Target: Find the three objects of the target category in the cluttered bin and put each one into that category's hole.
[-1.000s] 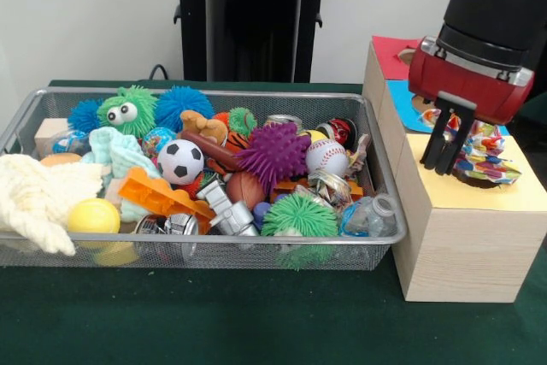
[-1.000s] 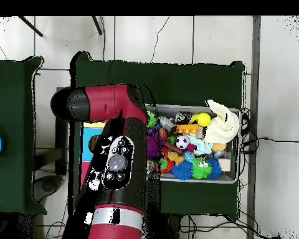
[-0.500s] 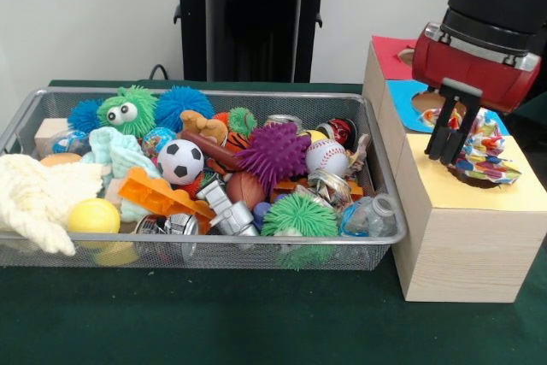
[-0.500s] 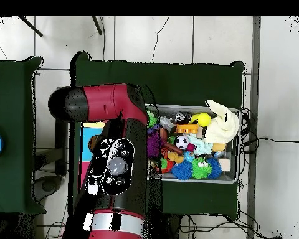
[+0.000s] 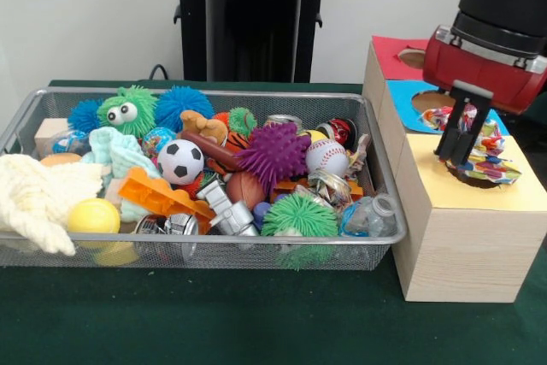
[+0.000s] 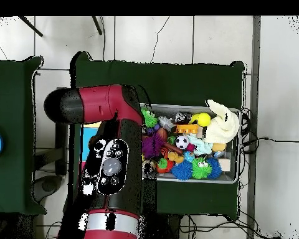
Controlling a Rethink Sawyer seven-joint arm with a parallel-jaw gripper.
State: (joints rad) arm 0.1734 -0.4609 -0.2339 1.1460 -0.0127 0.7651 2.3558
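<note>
My gripper [image 5: 455,153] hangs just above the yellow top of the wooden box [image 5: 461,237], its fingers closed with nothing between them. A crumpled multicoloured cloth [image 5: 489,165] lies in the hole of that yellow section, right beside the fingertips. The wire bin [image 5: 197,250] to the left is packed with toys: a soccer ball [image 5: 180,161], a baseball [image 5: 326,157], a purple spiky ball [image 5: 275,153] and a white knitted cloth [image 5: 34,198]. In the overhead view the arm [image 6: 111,168] covers the gripper and the box.
The box also has a blue section with a hole [image 5: 425,101] and a red section [image 5: 389,53] behind it. A green-covered table [image 5: 256,322] carries the bin and box. The bin [image 6: 233,146] shows right of the arm in the overhead view.
The gripper has risen and shifted right over the box, toward the multicoloured cloth, which stays in the yellow hole. The bin's contents have not moved.
</note>
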